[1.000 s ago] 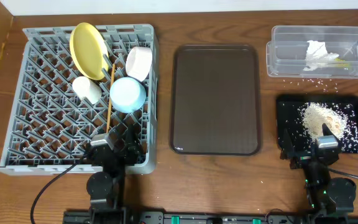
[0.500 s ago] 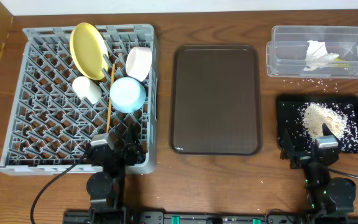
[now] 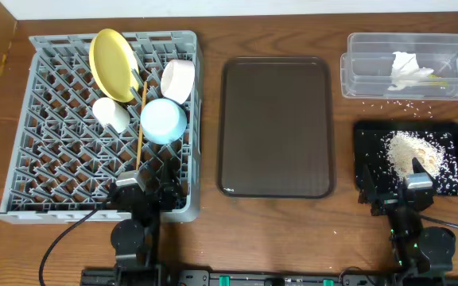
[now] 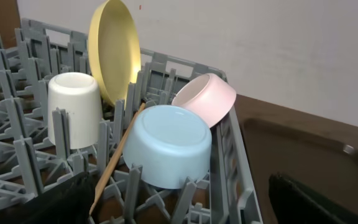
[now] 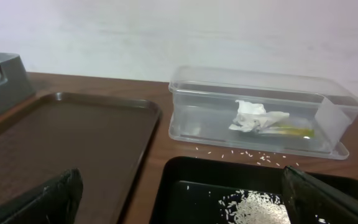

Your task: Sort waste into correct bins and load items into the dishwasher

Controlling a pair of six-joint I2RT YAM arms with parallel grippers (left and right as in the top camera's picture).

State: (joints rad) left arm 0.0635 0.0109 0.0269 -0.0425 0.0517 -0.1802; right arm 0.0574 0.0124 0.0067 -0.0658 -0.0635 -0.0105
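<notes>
Both wide, empty: left claw [image 3: 149, 184], right claw [image 3: 394, 187]. Rice pile left, on black tray [image 3: 359, 132], nearest right claw.

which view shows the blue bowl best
Left wrist: the light blue bowl is large and close, base toward the camera, among the rack pegs. Overhead shows it small from above; right wrist does not show it.

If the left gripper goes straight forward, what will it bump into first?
Most likely the blue bowl, sitting in the rack right ahead of the left gripper. The rack's low pegs in front of it might catch first; depth is hard to judge.
</notes>
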